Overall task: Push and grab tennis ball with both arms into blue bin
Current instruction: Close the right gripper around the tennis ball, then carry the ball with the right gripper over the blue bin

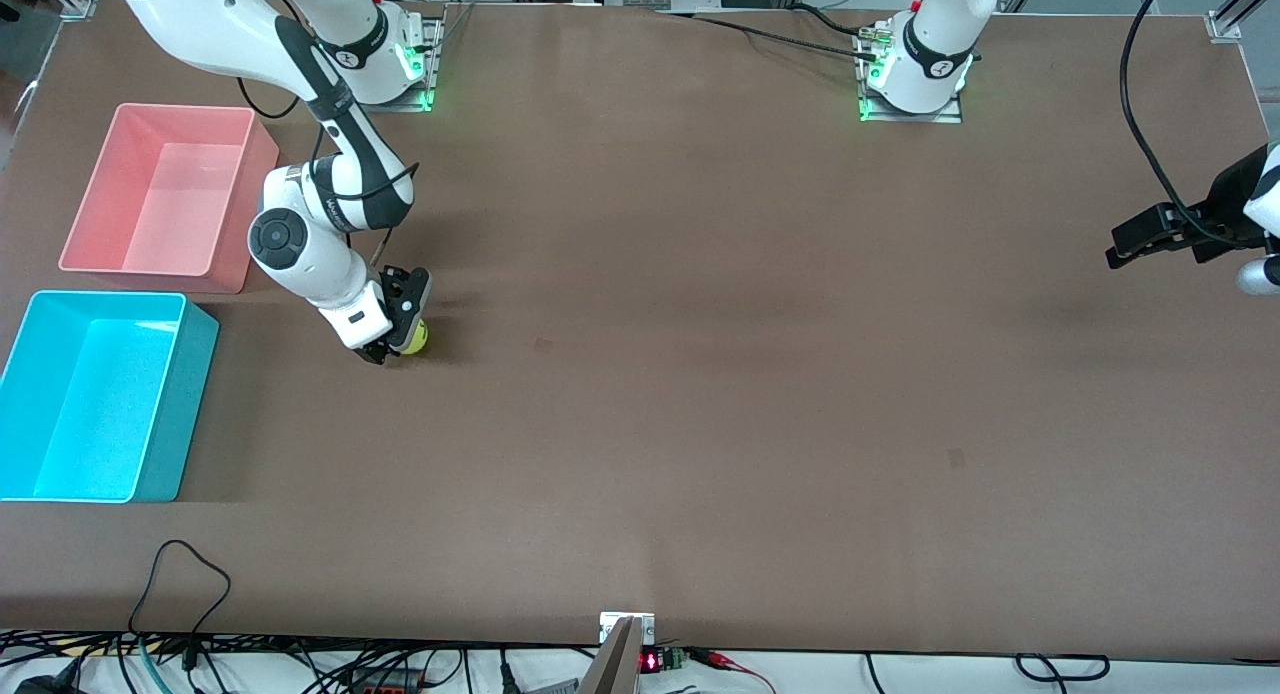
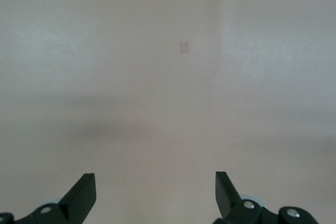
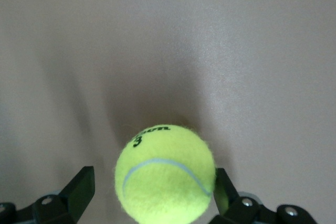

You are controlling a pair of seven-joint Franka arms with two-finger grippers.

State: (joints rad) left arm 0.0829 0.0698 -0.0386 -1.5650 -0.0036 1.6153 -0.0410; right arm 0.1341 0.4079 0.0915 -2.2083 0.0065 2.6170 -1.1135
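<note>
while the left gripper [image 1: 1125,246] waits open, the right gripper [image 1: 395,346] loosely brackets the fuzzy round tennis ball [image 3: 165,173].

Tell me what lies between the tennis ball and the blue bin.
Bare table, apart from the right gripper at the tennis ball; the front view shows nothing else before the blue bin.

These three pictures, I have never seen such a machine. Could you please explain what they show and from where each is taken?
Two white robot arms work at a brown table. The big picture looks down from a high camera; the other two come from cameras on each arm's wrist. The right gripper is low at the tennis ball, its fingers open on either side of the ball, one of them at its surface. The left gripper waits open over bare table at its own end. A blue bin and a pink bin stand nearby.
</note>
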